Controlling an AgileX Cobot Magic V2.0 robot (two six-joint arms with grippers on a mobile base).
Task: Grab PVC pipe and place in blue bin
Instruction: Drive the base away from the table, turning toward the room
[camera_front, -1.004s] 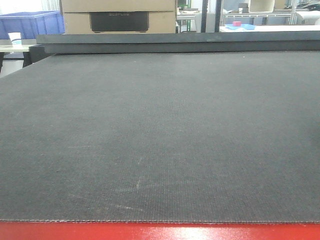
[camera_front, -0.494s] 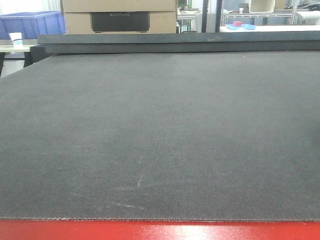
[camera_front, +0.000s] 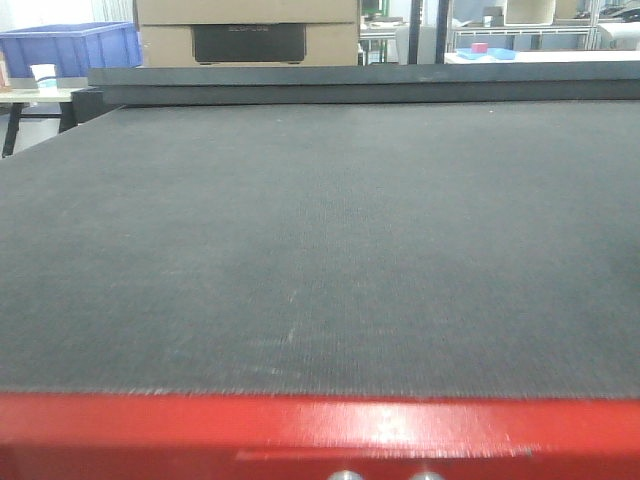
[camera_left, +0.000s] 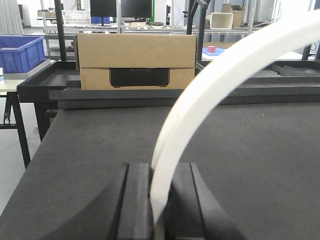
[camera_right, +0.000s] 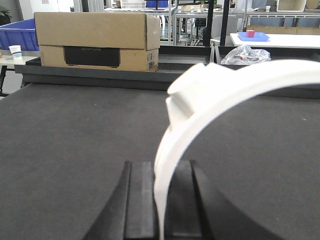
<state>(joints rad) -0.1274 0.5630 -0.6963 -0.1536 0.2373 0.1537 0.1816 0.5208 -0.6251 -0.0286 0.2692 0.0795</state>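
cardboard box (camera_front: 247, 30) behind grey mat (camera_front: 330, 240) | paper cup (camera_front: 43, 76) far left | red edge (camera_front: 150, 430) front

pipe (camera_left: 215, 75): white | mat (camera_front: 320, 250): dark grey | bin (camera_front: 70, 45): blue | box (camera_front: 250, 12): tan | table edge (camera_front: 320, 430): red

bright, even indoor light lies flat on the dark table top (camera_front: 320, 250), and a soft glare patch sits on its red front edge (camera_front: 400, 425). in both wrist views the near white curved pipe (camera_left: 210, 85) is washed out and blurred, while the background is sharper.
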